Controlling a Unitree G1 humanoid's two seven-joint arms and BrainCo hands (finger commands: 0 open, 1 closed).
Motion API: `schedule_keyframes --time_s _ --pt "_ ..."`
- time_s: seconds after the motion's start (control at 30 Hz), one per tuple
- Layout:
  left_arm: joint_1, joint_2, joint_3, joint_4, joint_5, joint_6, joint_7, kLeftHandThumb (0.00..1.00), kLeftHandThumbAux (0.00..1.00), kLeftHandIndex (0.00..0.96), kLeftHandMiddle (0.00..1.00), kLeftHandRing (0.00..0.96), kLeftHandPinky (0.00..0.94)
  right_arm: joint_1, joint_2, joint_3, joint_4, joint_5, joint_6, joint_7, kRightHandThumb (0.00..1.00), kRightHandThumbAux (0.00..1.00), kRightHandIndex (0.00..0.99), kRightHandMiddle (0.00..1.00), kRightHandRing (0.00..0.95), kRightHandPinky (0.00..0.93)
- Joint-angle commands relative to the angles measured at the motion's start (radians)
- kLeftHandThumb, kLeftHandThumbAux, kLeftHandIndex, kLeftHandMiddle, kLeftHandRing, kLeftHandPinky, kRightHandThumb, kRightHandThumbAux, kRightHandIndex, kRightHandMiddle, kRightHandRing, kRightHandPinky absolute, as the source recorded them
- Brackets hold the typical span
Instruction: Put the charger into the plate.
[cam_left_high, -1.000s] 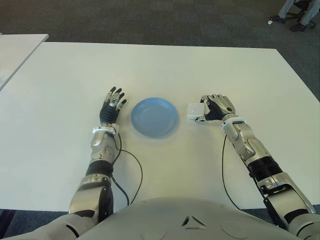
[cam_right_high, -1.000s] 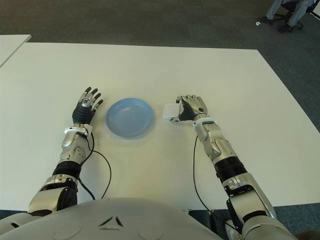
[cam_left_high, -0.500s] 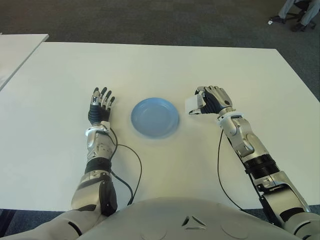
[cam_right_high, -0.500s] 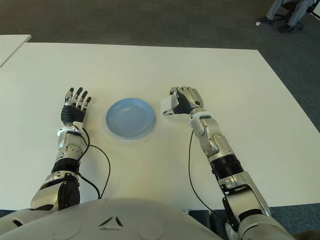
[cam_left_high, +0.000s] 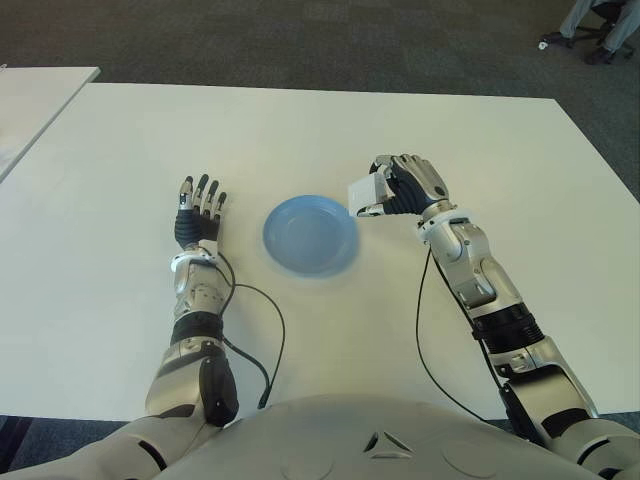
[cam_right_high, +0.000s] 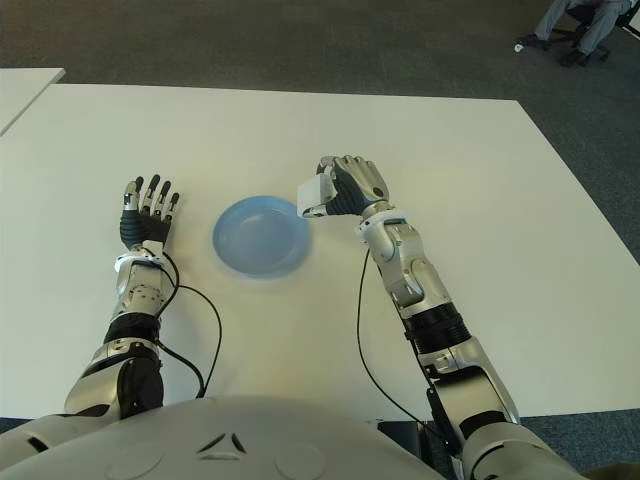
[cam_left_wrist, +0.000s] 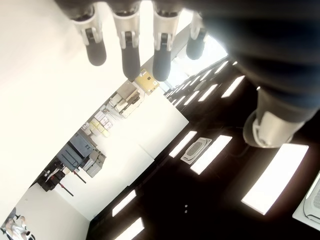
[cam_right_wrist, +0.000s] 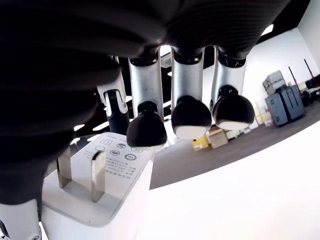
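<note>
My right hand (cam_left_high: 398, 187) is shut on the white charger (cam_left_high: 362, 191), a small cube with two metal prongs (cam_right_wrist: 79, 171) that show in the right wrist view. The hand holds it raised above the table, at the right rim of the blue plate (cam_left_high: 310, 234). The plate sits in the middle of the white table (cam_left_high: 320, 130) and holds nothing. My left hand (cam_left_high: 199, 212) shows to the left of the plate with its fingers spread and nothing in them.
A black cable (cam_left_high: 262, 330) loops over the table near my left forearm, another (cam_left_high: 428, 330) hangs along my right forearm. A second table's corner (cam_left_high: 40, 95) shows at the far left. A person's legs and a chair (cam_left_high: 590, 25) are at the far right on the carpet.
My right hand has lifted the charger off the table and carried it left to the plate's right rim. My left hand slid left, away from the plate.
</note>
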Motion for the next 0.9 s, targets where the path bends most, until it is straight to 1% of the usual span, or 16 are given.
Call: schedule_keyframes --time_s 0.03,0.27,0.63,0.67,0.73,0.8,0.9 --pt "0.003 -0.016 0.014 0.011 -0.025 0.037 -0.017 0.0 0.515 0.044 0.143 0.129 0.112 -0.016 0.025 0.018 -0.003 -0.008 0.013 0.017 0.752 0.707 0.441 0.883 0.875 0.857" --pt "0.008 -0.024 0.011 -0.003 -0.023 0.038 -0.008 0.0 0.52 0.031 0.134 0.12 0.106 -0.036 0.051 0.042 0.027 -0.032 0.01 0.005 0.751 0.707 0.441 0.881 0.871 0.855" --pt "0.019 -0.03 -0.025 -0.008 0.072 -0.032 0.035 0.0 0.514 0.06 0.163 0.144 0.112 -0.052 0.092 0.067 0.043 -0.055 0.024 0.004 0.75 0.707 0.441 0.878 0.867 0.854" --pt "0.019 -0.03 -0.029 -0.006 0.084 -0.041 0.037 0.003 0.512 0.065 0.165 0.145 0.108 -0.054 0.094 0.068 0.047 -0.055 0.022 0.004 0.75 0.707 0.441 0.878 0.867 0.854" --pt "0.027 -0.024 -0.061 0.001 0.152 -0.091 0.053 0.001 0.51 0.064 0.162 0.143 0.106 -0.057 0.102 0.072 0.057 -0.051 0.017 0.004 0.75 0.707 0.441 0.878 0.867 0.855" --pt "0.029 -0.023 -0.073 0.005 0.182 -0.115 0.061 0.0 0.509 0.062 0.156 0.138 0.104 -0.059 0.105 0.073 0.062 -0.049 0.015 0.004 0.75 0.707 0.441 0.877 0.867 0.855" --pt "0.039 -0.004 -0.116 0.02 0.272 -0.173 0.083 0.0 0.511 0.062 0.144 0.122 0.084 -0.063 0.116 0.078 0.078 -0.046 0.011 -0.001 0.75 0.707 0.441 0.877 0.867 0.855"
